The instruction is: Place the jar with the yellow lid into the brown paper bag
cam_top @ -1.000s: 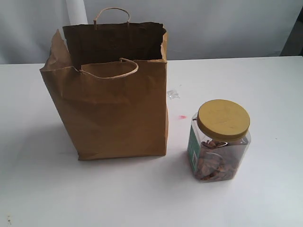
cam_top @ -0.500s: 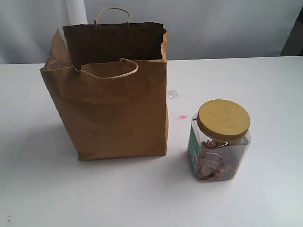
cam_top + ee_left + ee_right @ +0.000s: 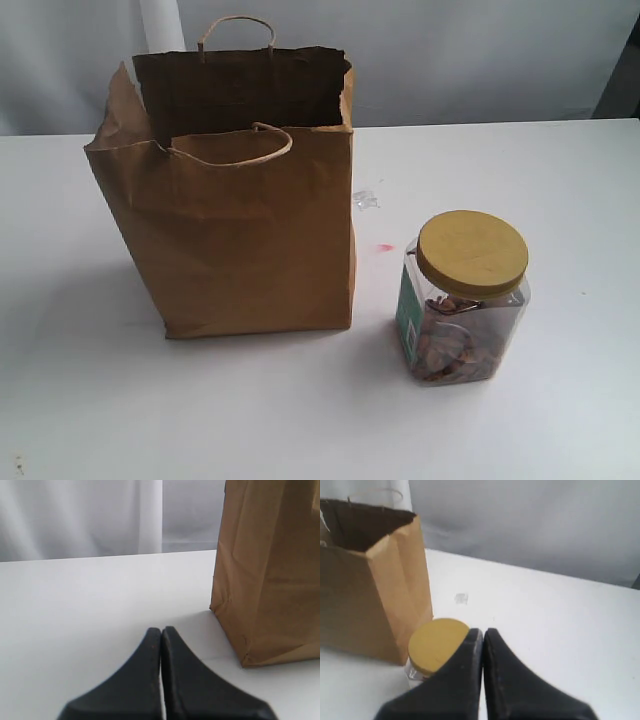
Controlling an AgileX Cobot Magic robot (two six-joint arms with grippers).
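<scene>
The yellow-lidded jar [image 3: 463,298] stands upright on the white table, just right of the brown paper bag [image 3: 240,215], with a small gap between them. The bag stands upright with its top open. Neither gripper shows in the exterior view. In the left wrist view my left gripper [image 3: 162,630] is shut and empty, low over the table with the bag [image 3: 270,570] a short way off. My right gripper [image 3: 483,631] is shut and empty, high in front of the jar [image 3: 436,647], whose lid is partly hidden behind one finger; the bag [image 3: 370,580] stands beyond it.
A small clear scrap [image 3: 366,199] and a red speck [image 3: 385,247] lie on the white table [image 3: 560,190] between bag and jar. A grey backdrop hangs behind the table.
</scene>
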